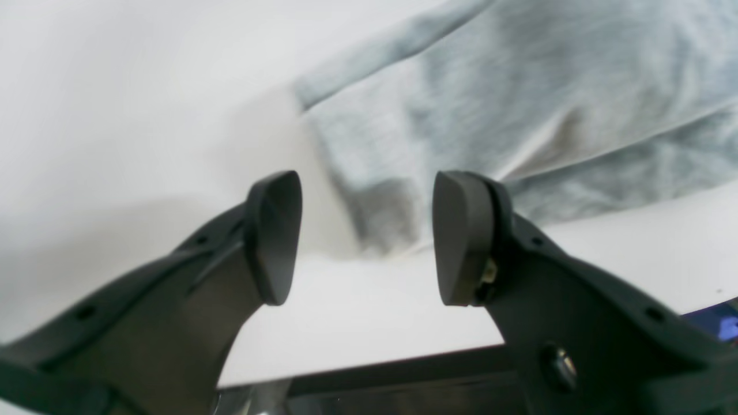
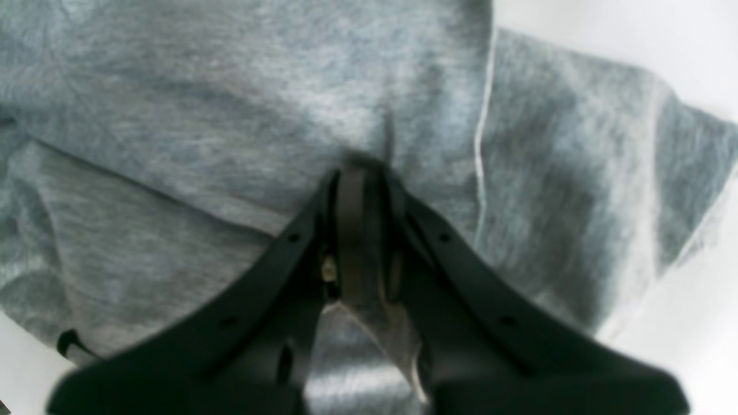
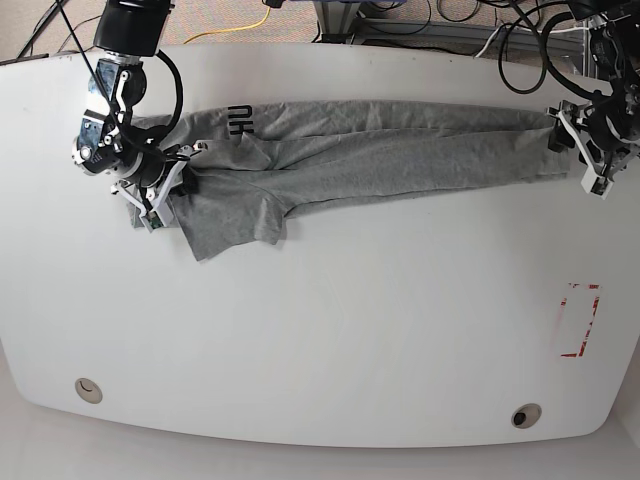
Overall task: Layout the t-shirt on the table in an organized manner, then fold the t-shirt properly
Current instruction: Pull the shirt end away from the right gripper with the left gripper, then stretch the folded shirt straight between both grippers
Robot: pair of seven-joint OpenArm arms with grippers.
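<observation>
The right gripper (image 2: 360, 173) is clamped on a pinch of the t-shirt (image 3: 360, 160), cloth bunched all round its 2 fingers. The left gripper (image 1: 366, 236) stands parted and empty, the shirt's far edge just ahead of its tips and not between them. From the right gripper the shirt runs as 1 long twisted band across the table (image 3: 330, 340) toward the left one. The likely risk: a pull by the right gripper alone would drag the free end and tighten the twist.
</observation>
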